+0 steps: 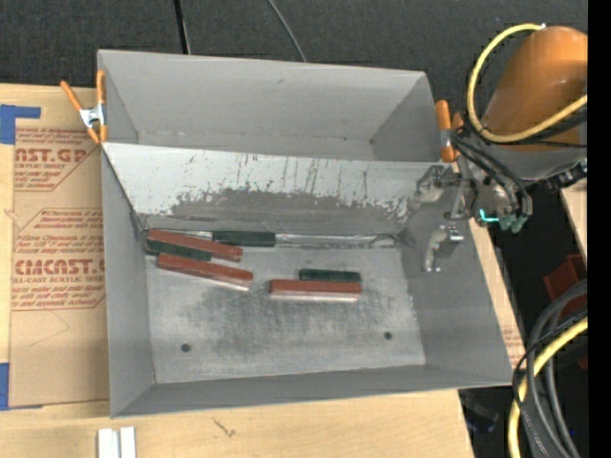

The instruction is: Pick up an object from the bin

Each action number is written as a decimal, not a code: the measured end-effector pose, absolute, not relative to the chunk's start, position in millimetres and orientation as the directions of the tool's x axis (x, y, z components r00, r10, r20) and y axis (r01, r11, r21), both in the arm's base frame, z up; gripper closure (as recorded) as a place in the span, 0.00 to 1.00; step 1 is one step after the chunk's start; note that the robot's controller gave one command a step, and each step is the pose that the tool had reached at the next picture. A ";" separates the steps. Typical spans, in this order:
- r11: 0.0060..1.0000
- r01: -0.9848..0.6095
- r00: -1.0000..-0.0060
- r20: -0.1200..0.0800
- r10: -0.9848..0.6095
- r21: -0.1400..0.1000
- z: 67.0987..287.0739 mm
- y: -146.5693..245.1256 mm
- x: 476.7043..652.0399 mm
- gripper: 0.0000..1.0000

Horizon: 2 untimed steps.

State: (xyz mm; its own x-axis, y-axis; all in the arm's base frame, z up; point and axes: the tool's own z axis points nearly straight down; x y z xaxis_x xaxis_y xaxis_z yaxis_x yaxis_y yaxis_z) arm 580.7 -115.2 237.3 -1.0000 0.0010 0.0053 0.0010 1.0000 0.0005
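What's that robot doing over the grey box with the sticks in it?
A robot arm reaches into a grey metal bin from the right. Its gripper hangs near the bin's right wall, holding nothing that I can see. Long flat bars lie on the floor. Nearest the gripper are a reddish-brown bar and a dark green bar side by side. None is picked up yet.

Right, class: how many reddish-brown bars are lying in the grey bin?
3. The upper left bar and lower left bar lie close together at the left of the bin; the middle bar lies alongside a dark green bar. None looks hidden.
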 end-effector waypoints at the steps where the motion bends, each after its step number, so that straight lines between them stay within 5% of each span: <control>1: 1.000 0.000 -1.000 -0.003 0.000 -0.001 242.3 -114.8 582.1 0.00; 2: 0.998 -0.055 -0.998 -0.008 -0.055 -0.002 195.5 -87.5 572.9 0.00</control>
